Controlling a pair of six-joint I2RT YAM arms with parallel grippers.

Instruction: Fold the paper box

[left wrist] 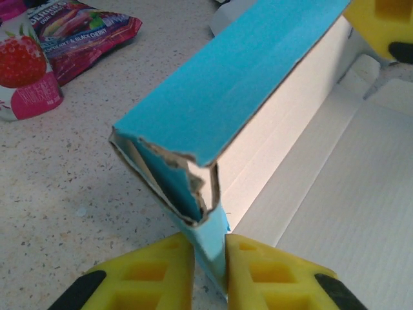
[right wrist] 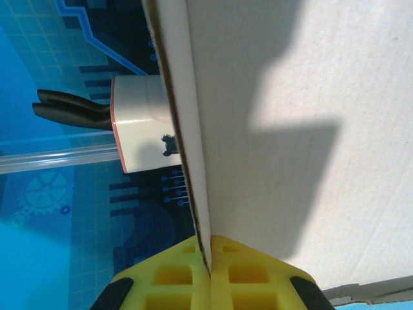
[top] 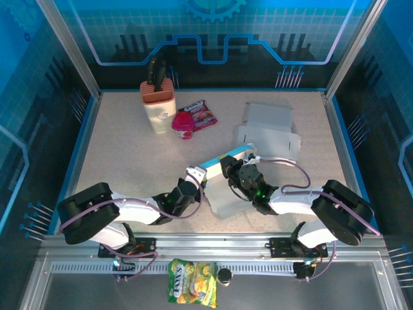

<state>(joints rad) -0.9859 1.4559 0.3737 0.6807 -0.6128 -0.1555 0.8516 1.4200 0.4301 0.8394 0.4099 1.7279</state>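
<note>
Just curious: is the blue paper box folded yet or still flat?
Partly folded: the paper box has one blue wall raised; its white base lies flat.

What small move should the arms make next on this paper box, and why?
Probably have the left gripper fold the blue wall inward over the flat white panel while the right gripper holds steady. Only the right one is shut on the paper box, and the wall's near end gapes open and torn.
</note>
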